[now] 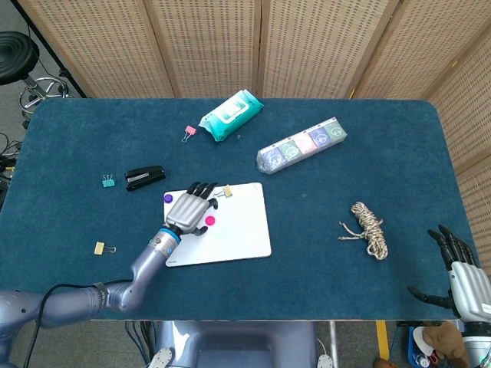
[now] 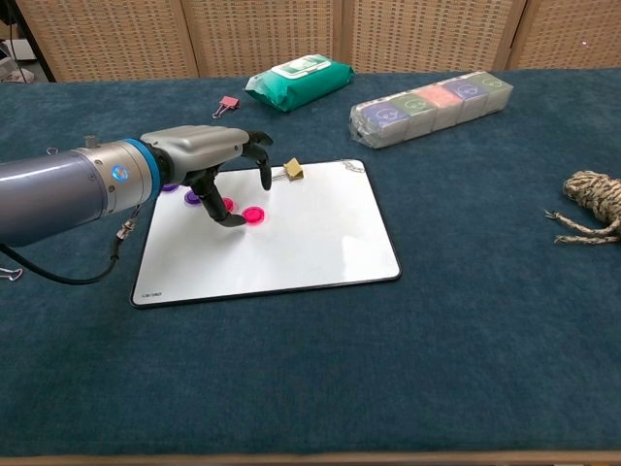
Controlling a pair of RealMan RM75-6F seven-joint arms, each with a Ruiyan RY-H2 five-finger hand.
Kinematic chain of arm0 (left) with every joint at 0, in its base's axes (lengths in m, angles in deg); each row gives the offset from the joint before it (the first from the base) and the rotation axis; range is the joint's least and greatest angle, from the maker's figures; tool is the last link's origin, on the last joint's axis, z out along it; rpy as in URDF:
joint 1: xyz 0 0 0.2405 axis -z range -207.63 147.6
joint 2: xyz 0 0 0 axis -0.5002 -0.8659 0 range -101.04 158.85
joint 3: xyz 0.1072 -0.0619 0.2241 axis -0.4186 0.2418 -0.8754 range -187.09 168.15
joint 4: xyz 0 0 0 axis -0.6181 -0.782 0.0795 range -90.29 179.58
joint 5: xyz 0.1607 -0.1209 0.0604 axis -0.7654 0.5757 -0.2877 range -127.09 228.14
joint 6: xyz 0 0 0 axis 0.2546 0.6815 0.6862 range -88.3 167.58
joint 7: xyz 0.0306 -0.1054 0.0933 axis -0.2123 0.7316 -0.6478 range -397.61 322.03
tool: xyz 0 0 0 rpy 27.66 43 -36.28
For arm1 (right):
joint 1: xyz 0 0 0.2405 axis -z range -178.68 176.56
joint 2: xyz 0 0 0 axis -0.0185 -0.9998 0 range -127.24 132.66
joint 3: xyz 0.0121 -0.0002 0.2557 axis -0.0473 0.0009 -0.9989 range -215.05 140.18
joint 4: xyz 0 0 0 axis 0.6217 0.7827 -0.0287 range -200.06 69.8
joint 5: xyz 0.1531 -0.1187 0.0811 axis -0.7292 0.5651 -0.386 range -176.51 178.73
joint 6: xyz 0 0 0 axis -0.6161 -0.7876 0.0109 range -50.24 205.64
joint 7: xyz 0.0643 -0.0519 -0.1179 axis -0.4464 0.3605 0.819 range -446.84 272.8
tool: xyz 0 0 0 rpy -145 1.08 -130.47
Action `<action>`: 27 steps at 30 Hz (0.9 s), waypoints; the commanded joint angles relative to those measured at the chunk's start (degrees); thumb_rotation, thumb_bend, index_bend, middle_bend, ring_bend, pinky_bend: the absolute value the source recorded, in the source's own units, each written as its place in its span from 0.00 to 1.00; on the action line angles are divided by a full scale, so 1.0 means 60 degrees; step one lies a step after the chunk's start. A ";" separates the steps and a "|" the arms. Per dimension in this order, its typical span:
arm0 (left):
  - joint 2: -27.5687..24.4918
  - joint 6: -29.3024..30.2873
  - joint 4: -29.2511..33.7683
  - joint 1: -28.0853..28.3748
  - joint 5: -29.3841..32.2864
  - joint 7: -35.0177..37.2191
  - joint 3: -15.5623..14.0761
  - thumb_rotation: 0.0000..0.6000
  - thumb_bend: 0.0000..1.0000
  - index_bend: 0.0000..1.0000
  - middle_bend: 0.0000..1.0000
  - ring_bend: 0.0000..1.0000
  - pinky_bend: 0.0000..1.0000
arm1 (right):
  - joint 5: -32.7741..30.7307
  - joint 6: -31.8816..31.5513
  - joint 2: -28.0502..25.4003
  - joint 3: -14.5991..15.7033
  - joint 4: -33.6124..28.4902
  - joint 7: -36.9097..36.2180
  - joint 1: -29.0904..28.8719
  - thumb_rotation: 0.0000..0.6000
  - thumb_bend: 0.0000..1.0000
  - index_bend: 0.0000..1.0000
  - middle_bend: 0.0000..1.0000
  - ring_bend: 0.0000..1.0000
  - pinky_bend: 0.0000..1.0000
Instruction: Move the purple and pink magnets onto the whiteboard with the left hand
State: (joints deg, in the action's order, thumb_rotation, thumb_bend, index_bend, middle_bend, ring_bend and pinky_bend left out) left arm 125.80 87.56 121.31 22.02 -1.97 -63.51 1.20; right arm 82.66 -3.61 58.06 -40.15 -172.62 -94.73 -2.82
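Observation:
The whiteboard point(image 1: 234, 230) point(image 2: 301, 243) lies flat near the table's front. A pink magnet point(image 1: 209, 221) point(image 2: 254, 215) lies free on its upper left part. A second pink spot point(image 2: 226, 205) shows just left of it, under the fingers. Two purple magnets sit on the board by its top-left corner. My left hand point(image 1: 188, 210) point(image 2: 209, 160) hovers over that corner with its fingers apart and bent down, holding nothing. My right hand point(image 1: 460, 276) is at the table's front right edge, fingers spread and empty.
A yellow binder clip point(image 1: 227, 191) point(image 2: 293, 169) sits at the board's top edge. A black stapler point(image 1: 145, 177), a teal clip point(image 1: 108, 181), a pink clip point(image 1: 189, 133), a wipes pack point(image 1: 231, 115), a box row point(image 1: 301, 145) and a rope coil point(image 1: 370, 228) lie around.

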 commanded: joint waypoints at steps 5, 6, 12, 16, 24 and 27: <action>-0.0840 0.0506 0.0883 -0.0286 -0.0596 0.0325 0.0015 1.00 0.25 0.15 0.00 0.00 0.00 | 0.0059 -0.0033 0.0002 0.0015 -0.0016 0.0010 0.0012 1.00 0.00 0.09 0.00 0.00 0.00; -0.1175 0.0789 0.1202 -0.0470 -0.0914 0.0526 0.0005 1.00 0.25 0.12 0.00 0.00 0.00 | 0.0089 -0.0065 0.0005 0.0019 -0.0028 0.0012 0.0024 1.00 0.00 0.09 0.00 0.00 0.00; -0.2696 0.2060 0.2390 -0.1554 -0.2708 0.1688 -0.0537 1.00 0.20 0.00 0.00 0.00 0.00 | 0.0293 -0.0237 0.0056 0.0037 0.0017 -0.0017 0.0072 1.00 0.00 0.09 0.00 0.00 0.00; -0.3555 0.3220 0.2837 -0.2456 -0.3714 0.2252 -0.1041 1.00 0.13 0.00 0.00 0.00 0.00 | 0.0478 -0.0500 0.0148 0.0020 0.0080 0.0134 0.0136 1.00 0.00 0.08 0.00 0.00 0.00; -0.4748 0.5835 0.3142 -0.4622 -0.5407 0.3298 -0.2276 1.00 0.12 0.00 0.00 0.00 0.00 | 0.1200 -0.1831 0.0991 -0.0201 0.0734 0.1135 0.0407 1.00 0.00 0.03 0.00 0.00 0.00; -0.4978 0.6528 0.3236 -0.5313 -0.5650 0.3455 -0.2599 1.00 0.12 0.00 0.00 0.00 0.00 | 0.1556 -0.2208 0.1224 -0.0212 0.0913 0.1242 0.0478 1.00 0.00 0.02 0.00 0.00 0.00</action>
State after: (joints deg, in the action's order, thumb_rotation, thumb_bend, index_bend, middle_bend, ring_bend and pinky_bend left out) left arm 97.86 123.52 139.83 -6.62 -33.83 -44.43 -12.14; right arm 90.72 -15.62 64.37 -41.21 -168.05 -87.97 -0.42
